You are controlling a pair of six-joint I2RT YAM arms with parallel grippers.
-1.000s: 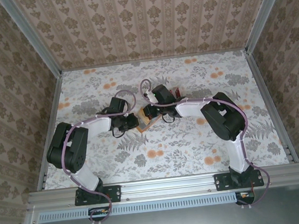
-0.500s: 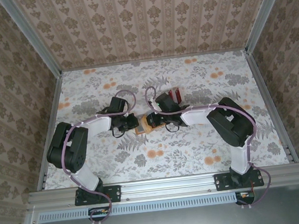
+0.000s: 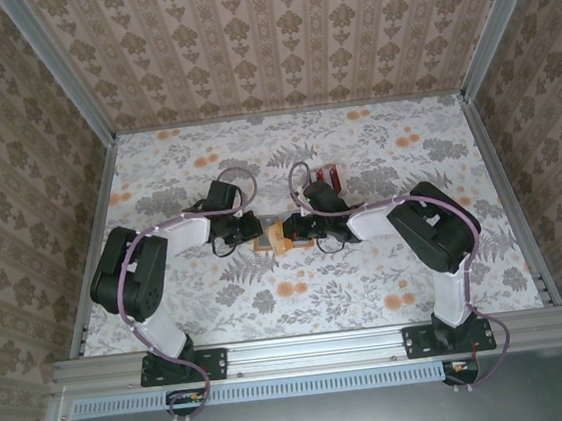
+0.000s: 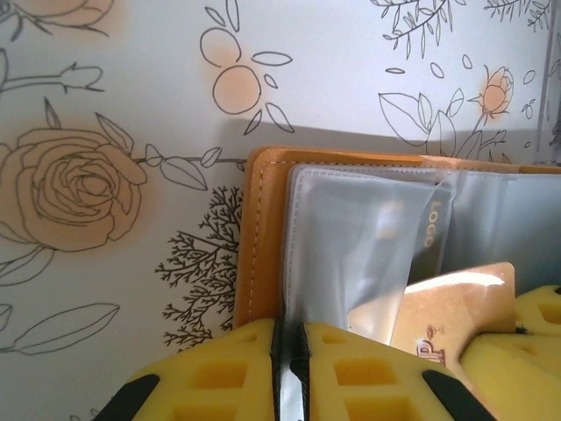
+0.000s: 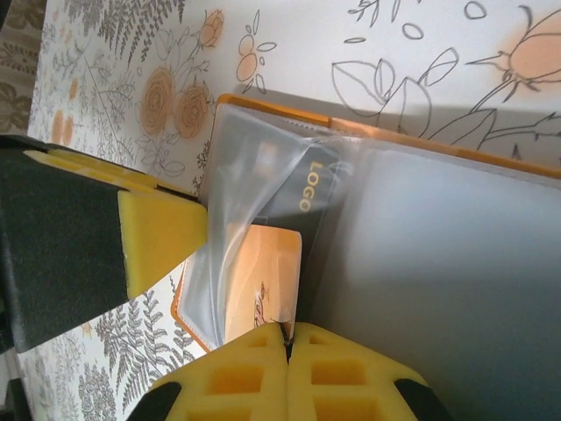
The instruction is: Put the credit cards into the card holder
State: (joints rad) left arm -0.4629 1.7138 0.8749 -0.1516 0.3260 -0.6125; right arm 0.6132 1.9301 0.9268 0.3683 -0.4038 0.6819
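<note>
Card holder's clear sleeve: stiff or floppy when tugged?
Probably floppy: the clear sleeve wrinkles and bows where the left gripper pinches it. Likely slippery too, given its glossy sheen. The orange card holder cover looks stiffer, lying flat.

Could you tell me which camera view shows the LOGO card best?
The right wrist view: the LOGO card sits mid-frame inside the holder's sleeve, lettering plain. The left wrist view shows it smaller, partly behind glare. In the top view it is too small to tell.
</note>
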